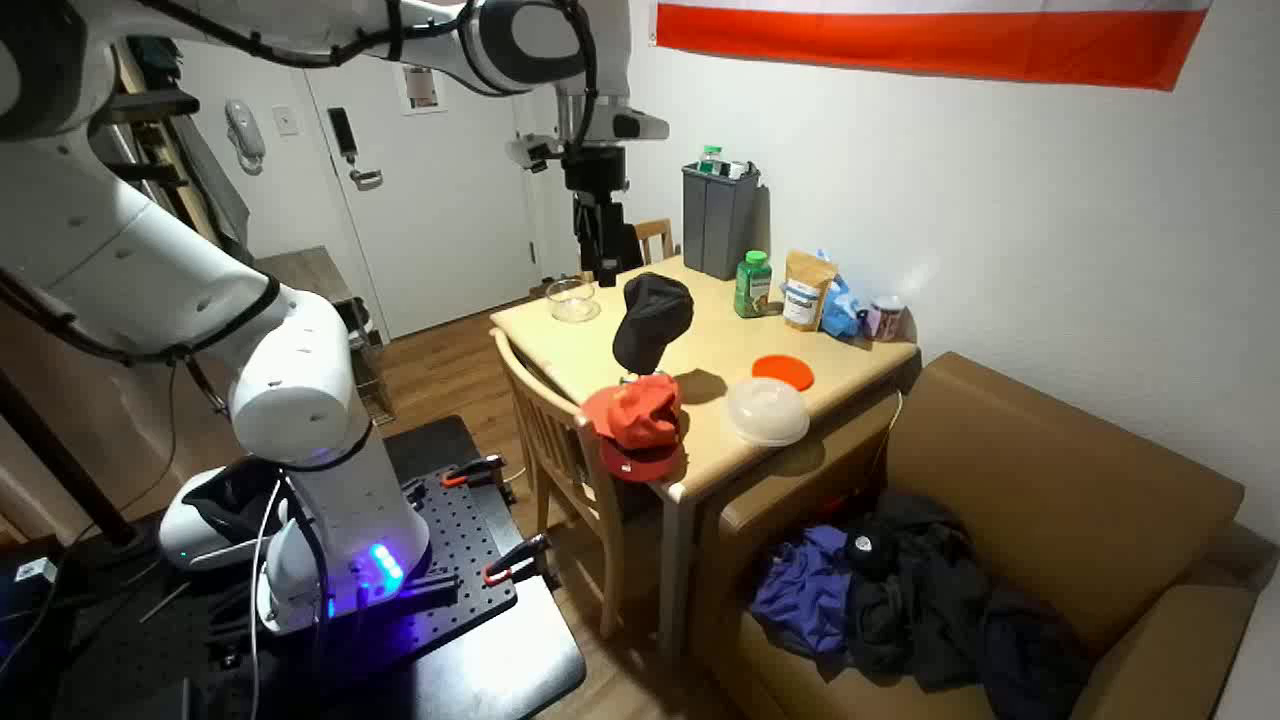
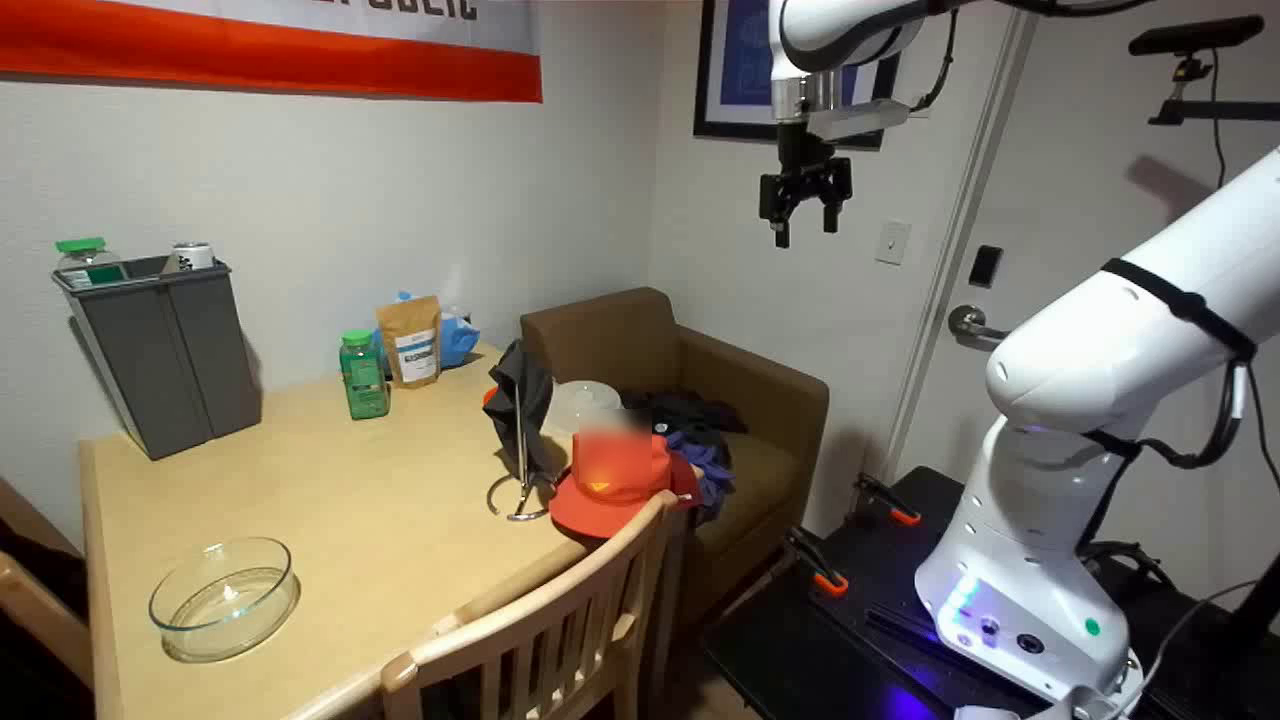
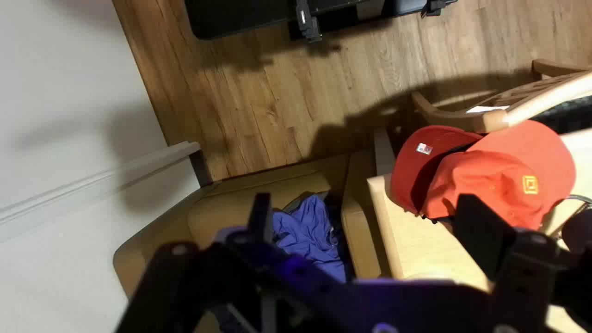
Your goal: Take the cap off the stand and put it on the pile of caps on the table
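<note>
The black cap (image 1: 655,315) hangs on a thin metal stand (image 2: 522,470) and also shows in an exterior view (image 2: 520,400). A dark part of it shows at the right edge of the wrist view (image 3: 580,229). The pile of red caps (image 1: 640,420) lies beside the stand at the corner of the light wood table (image 2: 350,490); it also shows in the wrist view (image 3: 504,171). My gripper (image 2: 806,233) is open and empty, high above the table and apart from the cap. Its spread fingers show in the wrist view (image 3: 365,201).
A wooden chair (image 2: 560,610) stands against the table near the red caps. On the table are a glass bowl (image 2: 225,610), a grey bin (image 2: 165,365), a green bottle (image 2: 363,378), a pouch (image 2: 412,342), an orange disc (image 1: 783,372) and a translucent bowl (image 1: 768,412). A brown couch (image 1: 1060,480) holds clothes.
</note>
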